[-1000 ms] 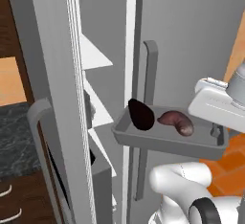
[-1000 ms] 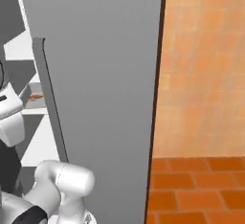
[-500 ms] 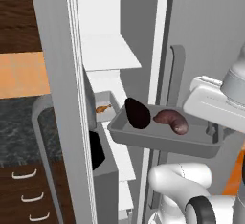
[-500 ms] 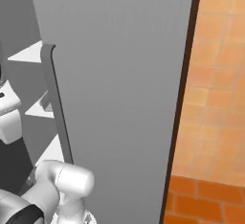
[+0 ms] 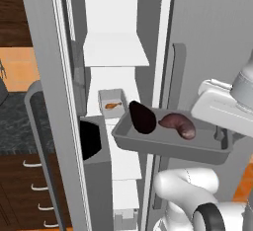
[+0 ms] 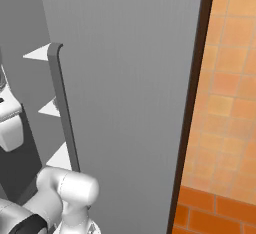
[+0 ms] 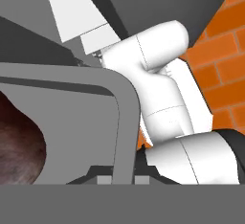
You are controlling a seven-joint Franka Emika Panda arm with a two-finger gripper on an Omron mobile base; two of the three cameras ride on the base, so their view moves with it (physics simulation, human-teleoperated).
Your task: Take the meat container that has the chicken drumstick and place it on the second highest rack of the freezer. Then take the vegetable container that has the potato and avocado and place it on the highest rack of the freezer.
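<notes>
Rendered throughout, evenly and brightly lit with no single source apparent; no glare, no motion blur, no lens distortion at the edges. Soft shading only: white shelves of the freezer (image 5: pixel 116 52) bright against grey inner walls, a dark shadowed pocket low beside the shelf stack, faint vertical streaking on the grey door (image 6: pixel 130 103). Coarse, slightly pixelated edges in both base views; in the hand view, near tray rim (image 7: pixel 125 122) sharp-edged, flat-toned, with blotchy low-resolution texture on the dark potato at lower left.
</notes>
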